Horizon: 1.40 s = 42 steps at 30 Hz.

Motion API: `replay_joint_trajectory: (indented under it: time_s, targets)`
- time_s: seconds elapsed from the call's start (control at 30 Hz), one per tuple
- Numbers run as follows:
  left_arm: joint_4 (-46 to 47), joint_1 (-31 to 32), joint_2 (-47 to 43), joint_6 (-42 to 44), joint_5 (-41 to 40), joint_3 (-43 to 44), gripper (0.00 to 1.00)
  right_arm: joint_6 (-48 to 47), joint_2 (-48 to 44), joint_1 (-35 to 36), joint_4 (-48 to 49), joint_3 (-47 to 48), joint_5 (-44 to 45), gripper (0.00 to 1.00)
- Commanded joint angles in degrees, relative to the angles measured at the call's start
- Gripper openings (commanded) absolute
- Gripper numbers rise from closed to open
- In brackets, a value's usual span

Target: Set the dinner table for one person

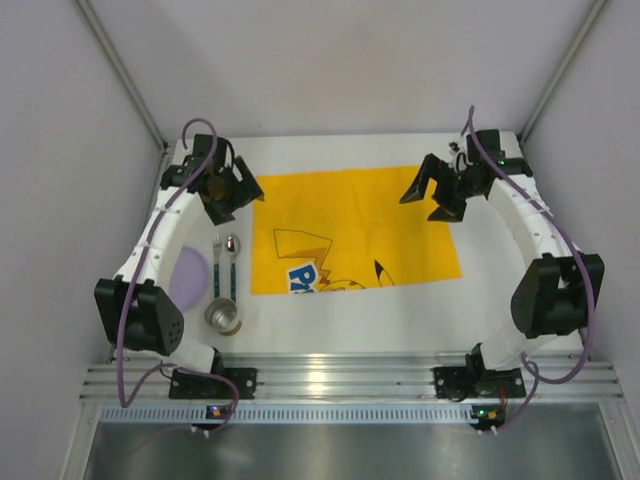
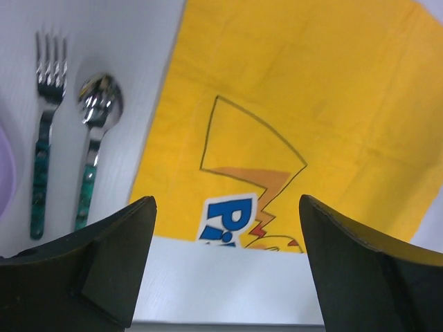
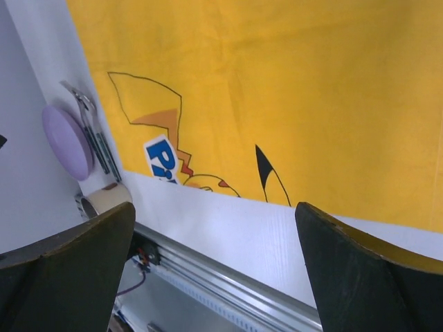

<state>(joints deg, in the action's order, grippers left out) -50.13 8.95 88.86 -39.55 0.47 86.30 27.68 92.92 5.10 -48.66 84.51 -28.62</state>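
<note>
At the near left corner of the table (image 1: 340,322), you have a metal cup (image 1: 223,317) standing upright just inside the near edge. The white table carries everything and runs from the rail by the arm bases to the back wall. A bare strip of it shows along the near edge.

Just beyond the cup, by the left edge, lies a purple plate (image 1: 190,275), partly hidden by the left arm. To its right, a fork (image 1: 215,262) and spoon (image 1: 232,262) lie side by side. Their green handles point to the near edge, and the spoon is close to the mat without touching it.

Across the middle, a yellow mat (image 1: 350,225) with a cartoon print lies flat, slightly skewed to the table's edges.

Farthest out, your left gripper (image 1: 240,203) hangs above the mat's far left corner with its jaws wide apart and nothing between them. Your right gripper (image 1: 425,205) hangs above the far right corner, likewise spread wide and empty.
</note>
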Motion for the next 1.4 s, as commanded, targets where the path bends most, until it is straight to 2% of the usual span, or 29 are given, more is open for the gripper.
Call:
replay_joint_trajectory:
  time_s: [0.0, 0.17, 0.23, 0.57, 0.7, 1.07, 1.37]
  targets:
    - [-9.6, 0.0, -4.7, -2.1, -5.1, -7.1, 0.88, 0.5, -4.7, 2.0, 1.3, -6.8, -0.4, 1.0]
    - [-12.0, 0.2, -12.3, -8.4, -7.4, -17.6, 0.82, -1.3, -10.1, 2.4, 1.5, -16.9, -0.2, 1.0]
    - [-12.9, 0.2, -14.8, -9.8, -8.1, -19.4, 0.81, -1.7, -12.1, 2.4, 1.5, -19.7, -0.4, 1.0]
    - [-18.3, 1.2, -20.7, -14.2, -10.2, -25.1, 0.77, -3.1, -15.6, 2.4, 1.0, -24.7, -0.4, 1.0]
    - [-18.2, 3.4, -23.4, -16.8, -11.5, -28.0, 0.75, -3.3, -15.7, 2.4, 0.9, -24.9, -0.2, 1.0]
    - [-14.3, 5.2, -23.3, -18.2, -12.7, -33.4, 0.69, -4.0, -15.8, 2.6, 0.7, -25.6, 0.1, 1.0]
    - [-11.6, 5.2, -20.7, -17.2, -13.1, -34.5, 0.52, -4.6, -15.7, 2.7, 0.4, -26.4, 0.8, 1.0]
